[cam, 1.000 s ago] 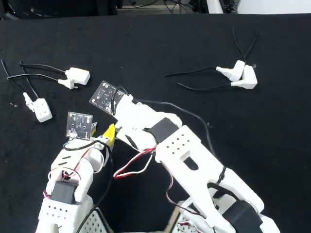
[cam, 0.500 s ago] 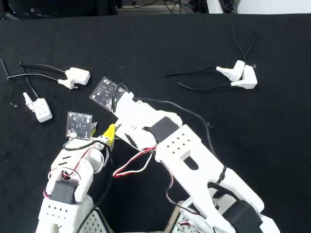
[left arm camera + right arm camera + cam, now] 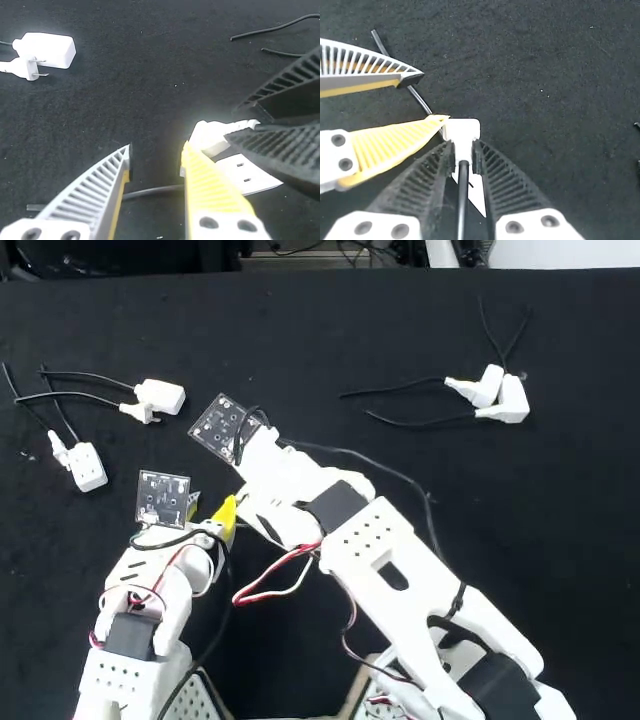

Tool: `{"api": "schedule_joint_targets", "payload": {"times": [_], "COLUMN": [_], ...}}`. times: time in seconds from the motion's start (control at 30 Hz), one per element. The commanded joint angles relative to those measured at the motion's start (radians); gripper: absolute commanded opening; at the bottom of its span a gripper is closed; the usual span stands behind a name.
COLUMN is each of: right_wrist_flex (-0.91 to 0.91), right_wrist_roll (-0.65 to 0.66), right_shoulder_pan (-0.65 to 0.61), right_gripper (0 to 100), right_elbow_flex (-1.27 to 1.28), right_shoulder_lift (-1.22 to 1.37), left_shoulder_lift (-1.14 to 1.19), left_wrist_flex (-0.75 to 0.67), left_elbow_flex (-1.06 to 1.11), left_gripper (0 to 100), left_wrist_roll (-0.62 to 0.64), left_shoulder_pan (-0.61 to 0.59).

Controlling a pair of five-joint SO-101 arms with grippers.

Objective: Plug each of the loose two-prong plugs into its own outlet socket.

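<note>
White two-prong plug (image 3: 462, 131), clamped in the black right gripper (image 3: 462, 146), has edged slightly forward beside the white socket block (image 3: 247, 177), likely aligning for insertion, while the partly open yellow left gripper (image 3: 157, 147) waits alongside.

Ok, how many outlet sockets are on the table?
5. Upper-left socket, far-left socket, two touching sockets at the right, and one socket beneath the arms. More may be hidden.

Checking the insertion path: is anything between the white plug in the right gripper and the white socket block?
Nothing visible lies between the small white plastic plug and the white slotted socket block. The open left gripper has its yellow finger beside the plug, not between them.
</note>
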Motion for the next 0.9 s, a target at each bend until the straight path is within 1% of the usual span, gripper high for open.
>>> {"api": "schedule_joint_targets", "payload": {"times": [0.0,0.2,0.27,0.33,0.4,0.47,0.57,0.73,0.87], "right_wrist_flex": [-0.028,-0.014,0.035,0.120,0.241,0.356,0.468,0.542,0.543], "right_wrist_roll": [-0.009,-0.002,0.006,0.052,0.130,0.238,0.371,0.651,0.821], "right_shoulder_pan": [-0.015,0.003,0.035,0.063,0.081,0.103,0.149,0.203,0.210], "right_gripper": [1.1,1.1,1.1,1.1,1.1,1.1,1.1,1.1,1.1], "right_elbow_flex": [-0.073,-0.079,-0.105,-0.151,-0.219,-0.277,-0.335,-0.338,-0.314], "right_shoulder_lift": [-0.005,-0.005,-0.005,-0.005,0.004,0.004,0.004,0.005,0.012], "left_shoulder_lift": [-0.002,-0.002,-0.002,-0.002,-0.002,0.000,0.000,0.006,0.008], "left_wrist_flex": [-0.002,-0.002,-0.002,0.000,0.003,0.038,0.092,0.103,0.106], "left_elbow_flex": [0.012,0.012,0.005,0.001,-0.008,-0.030,-0.056,-0.056,-0.056], "left_gripper": [17,17,17,17,17,17,17,18,18], "left_wrist_roll": [-0.009,-0.009,-0.005,-0.003,-0.003,-0.003,-0.002,-0.006,-0.003], "left_shoulder_pan": [0.007,-0.002,-0.039,-0.085,-0.117,-0.136,-0.143,-0.143,-0.145]}}
